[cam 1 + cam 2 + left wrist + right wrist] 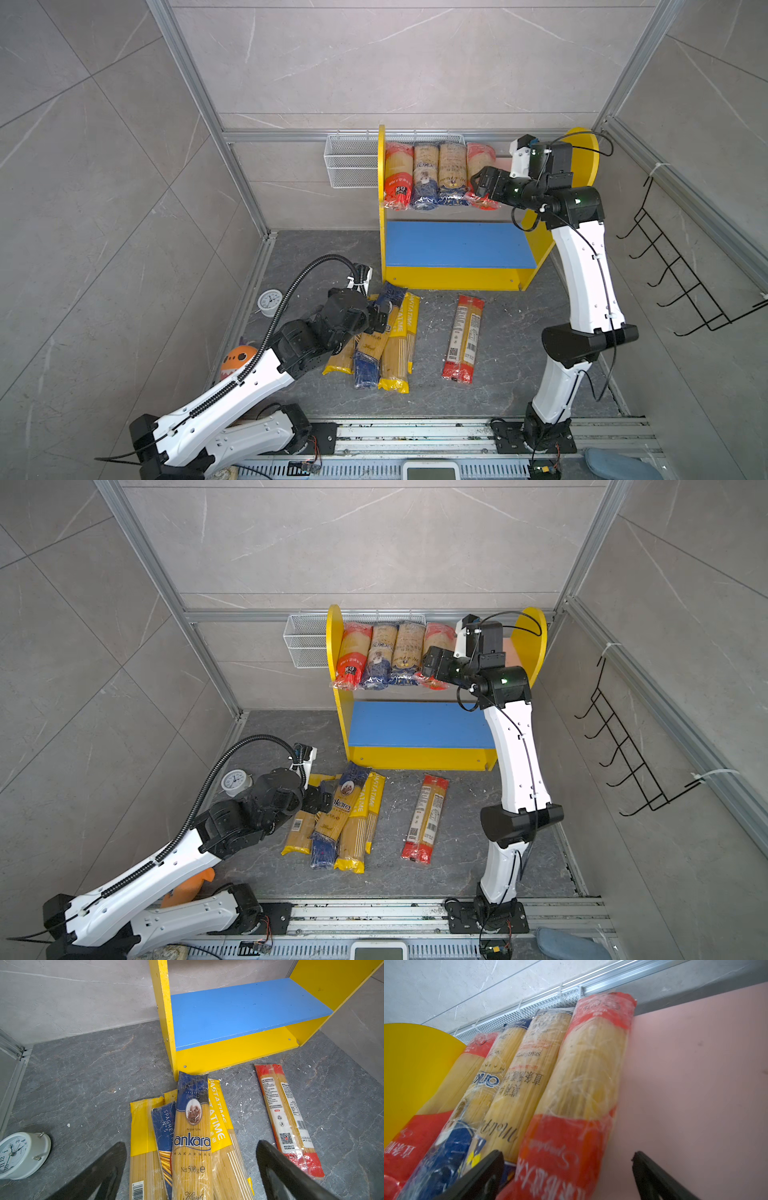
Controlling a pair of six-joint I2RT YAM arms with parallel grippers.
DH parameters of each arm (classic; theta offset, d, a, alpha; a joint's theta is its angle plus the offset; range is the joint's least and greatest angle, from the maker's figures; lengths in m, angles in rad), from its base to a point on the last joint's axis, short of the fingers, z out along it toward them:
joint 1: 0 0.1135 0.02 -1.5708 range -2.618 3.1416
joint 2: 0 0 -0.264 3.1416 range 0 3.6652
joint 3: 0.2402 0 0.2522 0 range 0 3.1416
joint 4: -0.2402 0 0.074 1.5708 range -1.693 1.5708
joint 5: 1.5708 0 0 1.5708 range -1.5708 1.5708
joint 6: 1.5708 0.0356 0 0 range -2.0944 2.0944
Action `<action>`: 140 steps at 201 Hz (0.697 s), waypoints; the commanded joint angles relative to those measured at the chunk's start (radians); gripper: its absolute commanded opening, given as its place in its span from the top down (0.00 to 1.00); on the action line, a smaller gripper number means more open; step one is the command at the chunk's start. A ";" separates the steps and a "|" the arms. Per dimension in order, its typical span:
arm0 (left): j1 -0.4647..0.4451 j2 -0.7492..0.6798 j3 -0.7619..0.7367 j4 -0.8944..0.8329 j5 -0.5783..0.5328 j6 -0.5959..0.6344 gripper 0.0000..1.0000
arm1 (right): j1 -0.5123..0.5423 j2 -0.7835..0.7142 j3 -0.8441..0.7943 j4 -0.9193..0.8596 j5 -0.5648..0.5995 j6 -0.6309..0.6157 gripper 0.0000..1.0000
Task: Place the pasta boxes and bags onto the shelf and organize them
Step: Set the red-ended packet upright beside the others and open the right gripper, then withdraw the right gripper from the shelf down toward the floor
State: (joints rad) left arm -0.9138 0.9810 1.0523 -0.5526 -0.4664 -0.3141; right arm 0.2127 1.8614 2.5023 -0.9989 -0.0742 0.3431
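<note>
The shelf (381,208) stands at twelve o'clock of the floor in both top views. Its blue lower board (457,245) is bare, and its pink upper board (695,1084) carries a row of four packs (438,174) filling the nine o'clock half. The right gripper (565,1154) sits at that row's three o'clock end, jaws spread wide on either side of the red-ended pack (583,1084) and not pinching it. This looks like the let-go, so it should draw straight back and up to avoid dragging the film and skewing the row. At seven o'clock of the shelf lies the floor pile (382,340), where the left gripper (191,1142) hangs with jaws wide apart and empty over the Ankara bag (193,1109) on top. That bag should go first, pinched across its middle so that it does not sag. Its far end lies right at the shelf's yellow base, so lift before swinging. A dark-blue pack (164,1126) is wedged beneath and may shift. A lone red-ended pack (463,336) lies at six o'clock of the shelf. Round about are the black hook rack (681,266) at three o'clock, the white mesh basket (351,164) at ten, and a small clock (270,302) and an orange toy (237,360) close by the left arm.
</note>
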 commanded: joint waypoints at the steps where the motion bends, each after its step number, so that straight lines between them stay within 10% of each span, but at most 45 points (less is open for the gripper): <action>1: 0.007 -0.031 -0.007 0.002 -0.011 -0.003 0.00 | 0.003 -0.160 -0.074 0.053 0.094 -0.018 0.00; 140: 0.007 -0.267 -0.229 -0.041 0.105 -0.178 0.00 | 0.112 -0.898 -1.300 0.074 0.072 0.196 0.00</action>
State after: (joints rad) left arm -0.9134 0.7322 0.8532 -0.6231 -0.4080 -0.4461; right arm 0.3077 1.0538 1.3476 -0.9466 0.0257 0.4549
